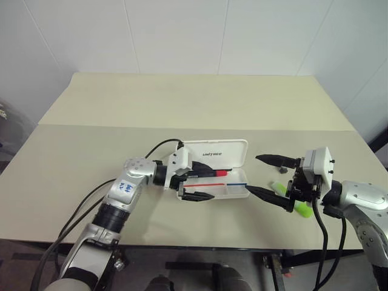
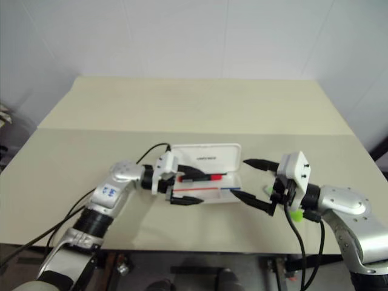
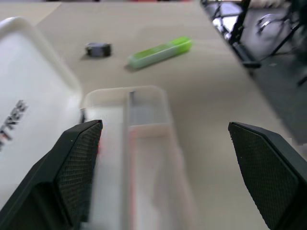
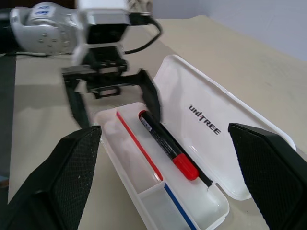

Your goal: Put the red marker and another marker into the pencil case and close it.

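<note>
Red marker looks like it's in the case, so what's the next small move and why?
Probably lower the open right pincer onto the green highlighter beneath it. The red marker already lies in the open case, and the highlighter is still on the table.

Beige bench (image 1: 182,109) has the open white pencil case (image 1: 216,153) lying right between both claws, a lime-green highlighter (image 1: 299,207) under the right claw (image 1: 265,176), small grey stub (image 3: 98,49) nearby.

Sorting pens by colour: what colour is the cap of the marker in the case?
Red cap on the marker; clearest in the right wrist view.
</note>
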`<action>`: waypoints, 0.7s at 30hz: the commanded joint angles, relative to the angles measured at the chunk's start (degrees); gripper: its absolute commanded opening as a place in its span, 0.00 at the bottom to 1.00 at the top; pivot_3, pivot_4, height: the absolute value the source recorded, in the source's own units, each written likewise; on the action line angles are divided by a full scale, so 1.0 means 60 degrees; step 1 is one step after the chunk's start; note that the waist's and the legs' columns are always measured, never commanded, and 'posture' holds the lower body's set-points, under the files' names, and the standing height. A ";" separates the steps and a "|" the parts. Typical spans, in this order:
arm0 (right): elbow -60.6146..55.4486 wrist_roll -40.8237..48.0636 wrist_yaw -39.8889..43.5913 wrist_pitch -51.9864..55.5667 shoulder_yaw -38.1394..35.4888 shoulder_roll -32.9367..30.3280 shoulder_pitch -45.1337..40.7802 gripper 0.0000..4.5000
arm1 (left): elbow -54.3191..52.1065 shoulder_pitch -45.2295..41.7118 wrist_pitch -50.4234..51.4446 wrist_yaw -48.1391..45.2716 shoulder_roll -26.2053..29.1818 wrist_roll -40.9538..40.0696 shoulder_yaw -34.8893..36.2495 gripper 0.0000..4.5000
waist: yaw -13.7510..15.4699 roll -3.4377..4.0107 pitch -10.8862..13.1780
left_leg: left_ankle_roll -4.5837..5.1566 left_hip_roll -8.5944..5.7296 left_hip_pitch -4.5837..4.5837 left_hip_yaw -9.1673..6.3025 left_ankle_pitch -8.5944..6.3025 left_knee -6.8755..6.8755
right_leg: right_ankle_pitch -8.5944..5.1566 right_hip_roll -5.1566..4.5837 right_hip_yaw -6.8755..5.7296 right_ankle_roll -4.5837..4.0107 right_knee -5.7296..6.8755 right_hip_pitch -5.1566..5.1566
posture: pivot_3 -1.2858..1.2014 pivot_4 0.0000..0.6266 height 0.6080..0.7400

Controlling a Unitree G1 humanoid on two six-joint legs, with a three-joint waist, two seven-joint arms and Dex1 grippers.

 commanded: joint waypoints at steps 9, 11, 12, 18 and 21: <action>0.3031 -0.0796 -0.0607 -0.0512 -0.1144 0.0039 0.0672 1.00 | -0.1663 0.1626 0.0440 -0.0954 0.2357 -0.1799 0.2344 0.99 | -0.0002 0.0002 0.0000 | 0.0000 0.0001 0.0006 0.0006 0.0000 0.0001 | -0.0005 -0.0001 0.0001 -0.0010 0.0004 0.0002 | 0.52 0.24 1.00; 0.3570 -0.0958 -0.0488 -0.0754 -0.1171 0.0019 0.0897 1.00 | -0.1711 0.1899 0.0385 -0.1144 0.2794 -0.1996 0.2783 0.99 | -0.0007 0.0001 0.0000 | 0.0000 0.0001 0.0010 0.0012 0.0000 0.0001 | -0.0005 -0.0002 0.0004 -0.0010 0.0003 0.0003 | 0.52 0.24 1.00; 0.3739 -0.1014 -0.0396 -0.0872 -0.1161 0.0004 0.0999 1.00 | -0.1701 0.1976 0.0350 -0.1200 0.2937 -0.2057 0.2920 0.99 | -0.0009 0.0002 0.0000 | 0.0001 0.0001 0.0011 0.0012 0.0000 0.0000 | -0.0007 -0.0001 0.0003 -0.0012 0.0003 0.0004 | 0.52 0.24 1.00; 0.4593 -0.1374 0.0172 -0.1391 -0.0990 -0.0032 0.1268 1.00 | -0.1648 0.1998 0.0328 -0.1125 0.3169 -0.2131 0.3186 0.99 | -0.0012 0.0003 0.0001 | 0.0001 -0.0002 0.0018 0.0019 0.0000 0.0001 | -0.0006 -0.0002 0.0007 -0.0011 0.0003 0.0012 | 0.52 0.24 1.00; 0.4869 -0.1453 0.0408 -0.1439 -0.0918 -0.0016 0.1306 1.00 | -0.1730 0.1950 0.0380 -0.1074 0.3144 -0.2184 0.3183 0.99 | -0.0017 0.0003 0.0001 | 0.0001 -0.0001 0.0021 0.0019 0.0000 0.0002 | -0.0006 0.0000 0.0006 -0.0010 0.0004 0.0014 | 0.52 0.24 1.00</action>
